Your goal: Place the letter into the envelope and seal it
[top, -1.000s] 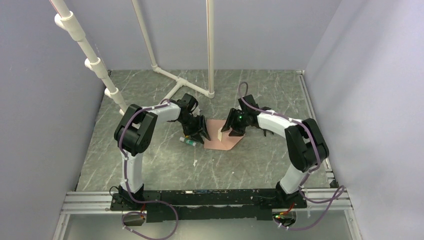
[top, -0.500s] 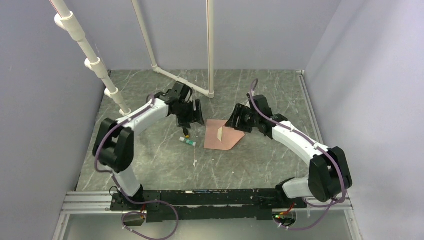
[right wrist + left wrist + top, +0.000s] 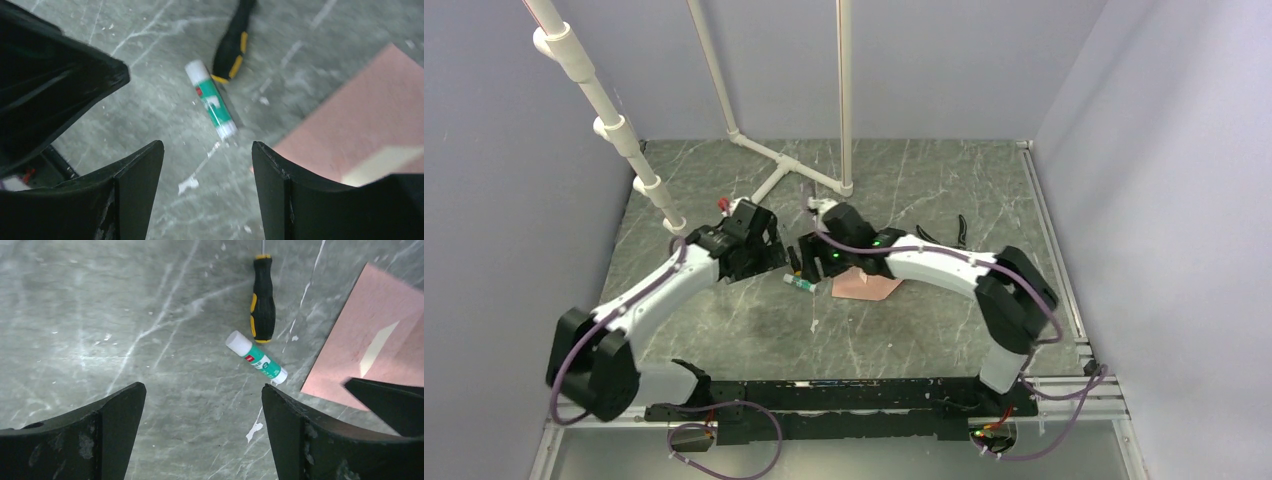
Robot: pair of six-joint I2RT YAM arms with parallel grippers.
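The salmon-pink envelope (image 3: 871, 287) lies flat on the marble table, partly under my right arm. It also shows in the left wrist view (image 3: 370, 330) and the right wrist view (image 3: 350, 120). A pale tan strip (image 3: 378, 342), also in the right wrist view (image 3: 385, 162), shows on it; this looks like the letter's edge, the rest hidden. My left gripper (image 3: 772, 258) (image 3: 202, 405) is open and empty, left of the envelope. My right gripper (image 3: 809, 262) (image 3: 207, 150) is open and empty, just off the envelope's left edge, close to the left gripper.
A green-and-white glue stick (image 3: 801, 283) (image 3: 256, 360) (image 3: 210, 100) lies left of the envelope. A black-and-yellow screwdriver (image 3: 263, 295) (image 3: 235, 42) lies beyond it. A small black tool (image 3: 961, 232) lies at the right. White pipes (image 3: 774, 170) stand at the back.
My right gripper has swung from the envelope's right side across it to its left edge. My left gripper has drawn back to the left. The envelope has stayed put.
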